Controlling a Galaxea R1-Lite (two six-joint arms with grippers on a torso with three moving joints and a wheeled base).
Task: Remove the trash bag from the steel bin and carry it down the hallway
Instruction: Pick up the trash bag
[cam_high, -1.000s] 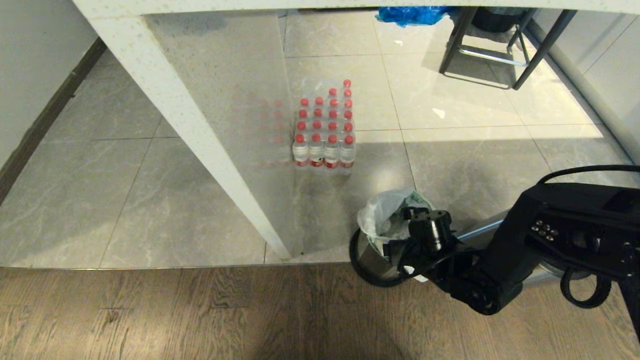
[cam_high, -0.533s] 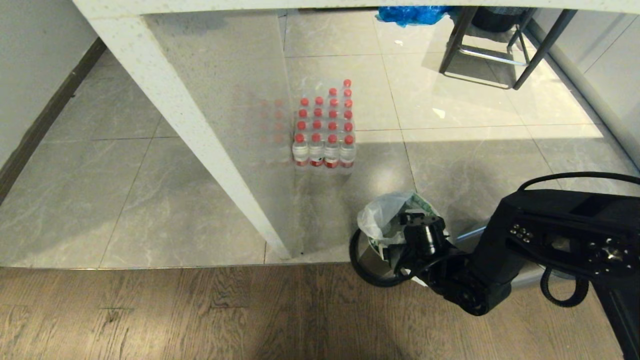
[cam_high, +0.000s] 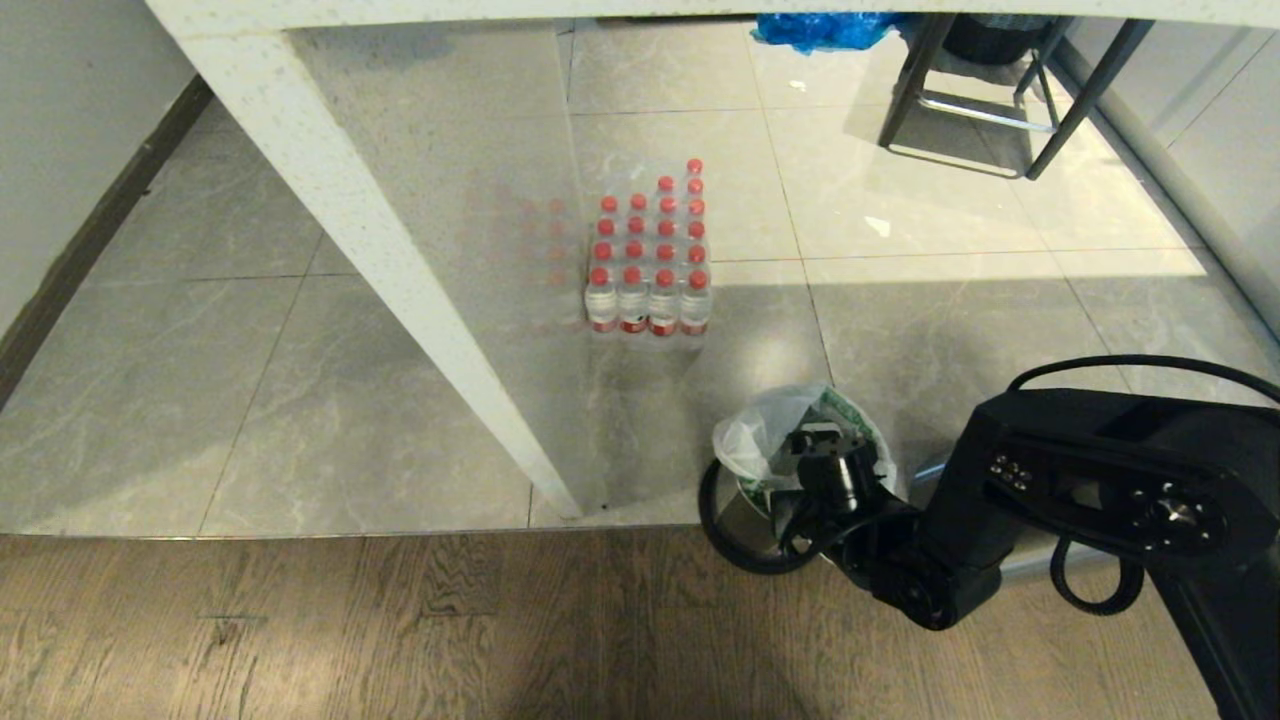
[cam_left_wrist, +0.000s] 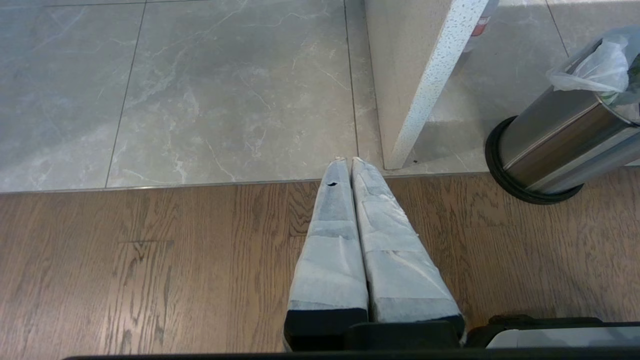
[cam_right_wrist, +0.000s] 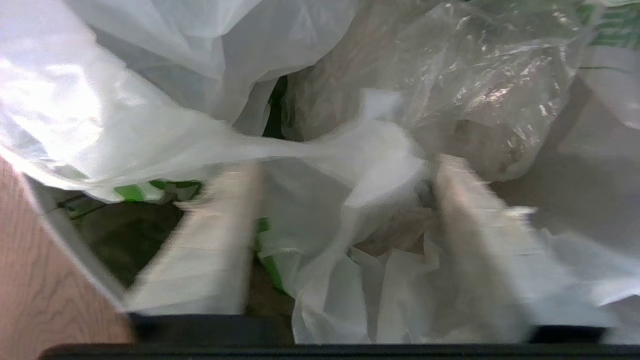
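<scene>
The steel bin (cam_high: 738, 512) stands on the seam between wood and tile floor, and it also shows in the left wrist view (cam_left_wrist: 555, 132). The white trash bag (cam_high: 757, 430) with green print lines it and bulges over the rim. My right arm (cam_high: 1050, 490) reaches down into the bag's mouth. In the right wrist view my right gripper (cam_right_wrist: 347, 167) is open, its fingers (cam_right_wrist: 220, 235) apart with bunched white plastic (cam_right_wrist: 320, 210) between them. My left gripper (cam_left_wrist: 351, 160) hangs shut and empty over the wood floor, left of the bin. The hallway is out of view.
A slanted white table leg (cam_high: 400, 280) stands just left of the bin. A pack of red-capped water bottles (cam_high: 650, 260) sits on the tiles beyond. Dark chair legs (cam_high: 990, 110) and a blue bag (cam_high: 820, 28) are at the back right. A wall with a dark baseboard (cam_high: 90, 230) runs along the left.
My right arm has shifted left and its wrist has sunk deeper into the bag's mouth. The bin and bag have stayed in place.
</scene>
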